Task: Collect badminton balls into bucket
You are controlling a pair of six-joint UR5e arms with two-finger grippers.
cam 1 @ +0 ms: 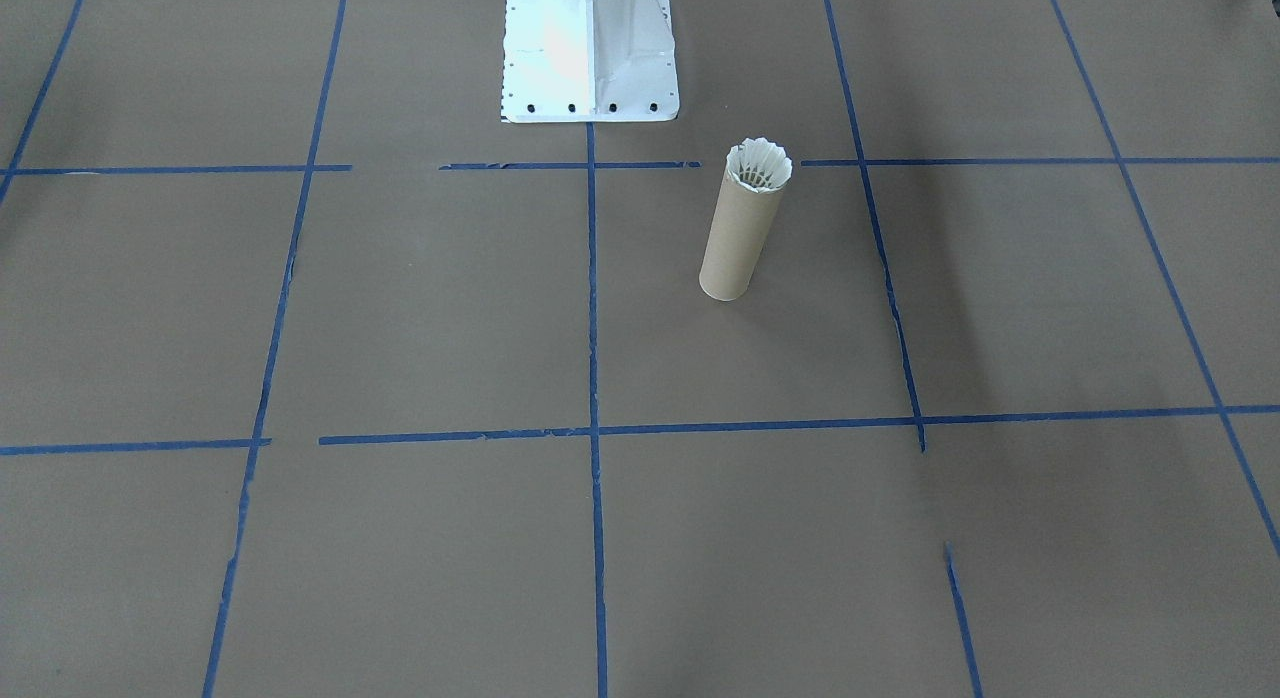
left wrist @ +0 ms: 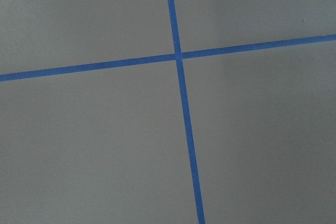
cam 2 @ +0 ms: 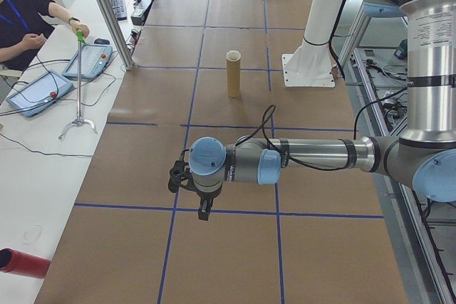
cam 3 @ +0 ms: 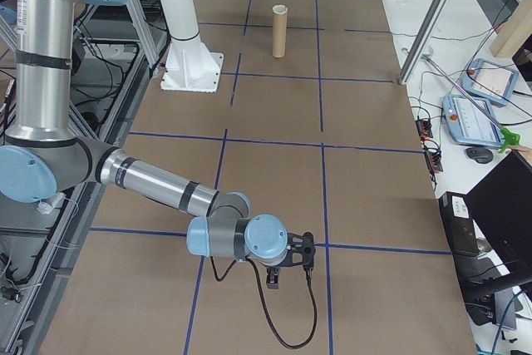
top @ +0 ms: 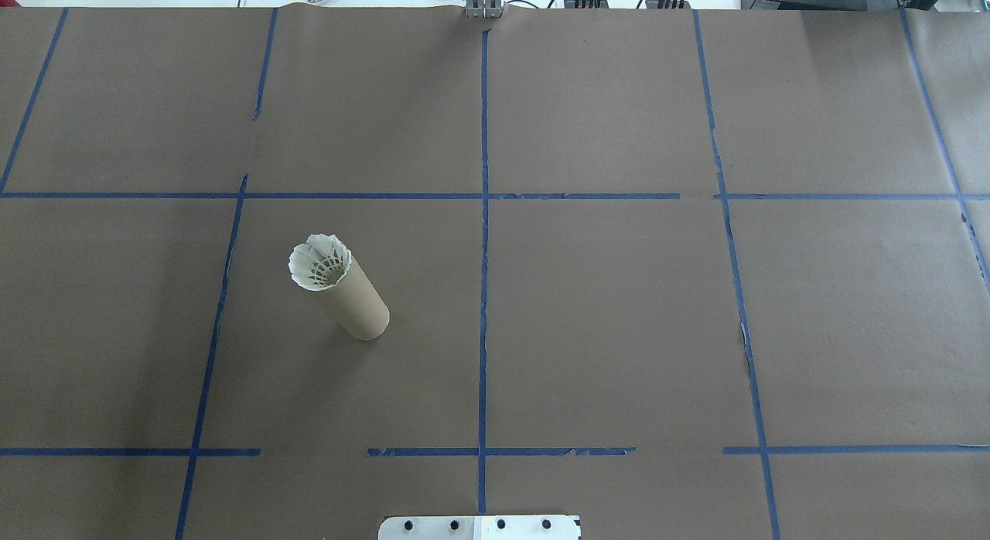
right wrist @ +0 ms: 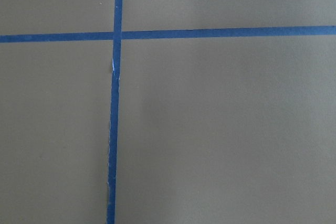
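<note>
Close to the side camera on the robot's left, the left gripper [cam 2: 204, 213] hangs over the brown desk [top: 619, 308], just above a blue tape line [cam 2: 235, 212]. Its arm reaches out flat from the robot. You cannot tell if its fingers are apart or together, because it shows only in that side view. The right gripper [cam 3: 288, 270] hangs the same way at the other end of the desk, above another tape crossing. You cannot tell the state of its fingers either. Both wrist cameras show only brown paper and crossed blue tape.

Far from both grippers, the bucket [top: 354, 302] stands upright on the desk. It is a tall brown cardboard tube. It stands on the robot's left half, near the white pedestal base [cam 1: 588, 53]. The shuttlecock [top: 319, 263] sits in the mouth of the tube, cork end down. Its white feathers stick out over the rim like a little crown.

Off to the side, a person [cam 2: 25, 23] sits at a white table, with tablets [cam 2: 37, 92] lying near.
</note>
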